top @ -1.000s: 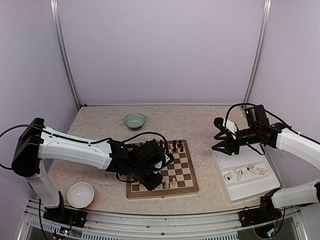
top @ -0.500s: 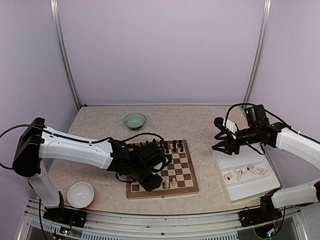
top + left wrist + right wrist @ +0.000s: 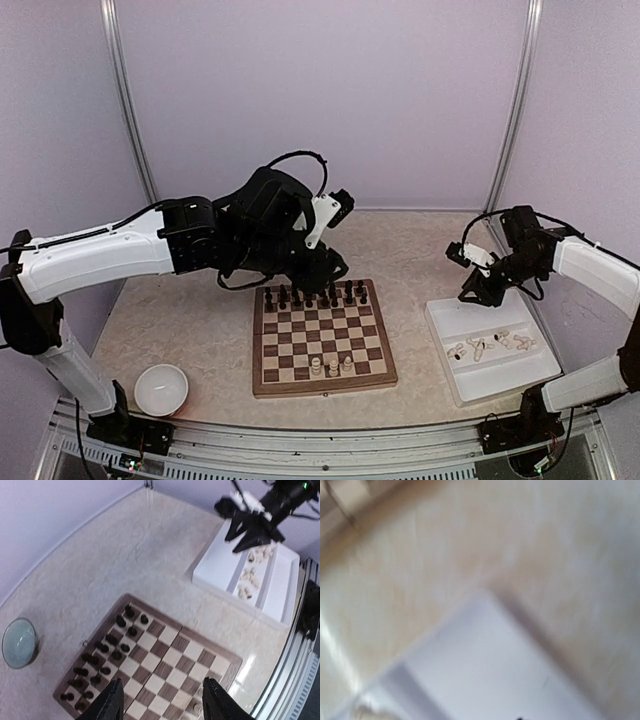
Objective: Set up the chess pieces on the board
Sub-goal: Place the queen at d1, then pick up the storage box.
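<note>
The board (image 3: 323, 335) lies mid-table, with dark chessmen along its far rows. Three cream chess pieces (image 3: 332, 366) stand on its front row. Several more cream pieces (image 3: 490, 345) lie in the white tray (image 3: 470, 385) at the right. My left gripper (image 3: 330, 268) hangs high over the board's far edge. In the left wrist view it (image 3: 162, 706) is open and empty, with the board (image 3: 165, 662) far below it. My right gripper (image 3: 477, 288) hovers over the tray's far end. It looks open and empty in the left wrist view (image 3: 245, 536). The right wrist view is blurred and shows mostly the beige table top, with a corner of the tray.
A white bowl (image 3: 161, 388) sits at the front left. A green bowl (image 3: 19, 642) sits beyond the board's far left corner, hidden by my left arm in the top view. Metal frame posts (image 3: 512, 110) stand at the back corners.
My left arm has risen from the board's front row and pulled back, leaving a third cream piece standing there. My right gripper has shifted right and turned over the tray.
</note>
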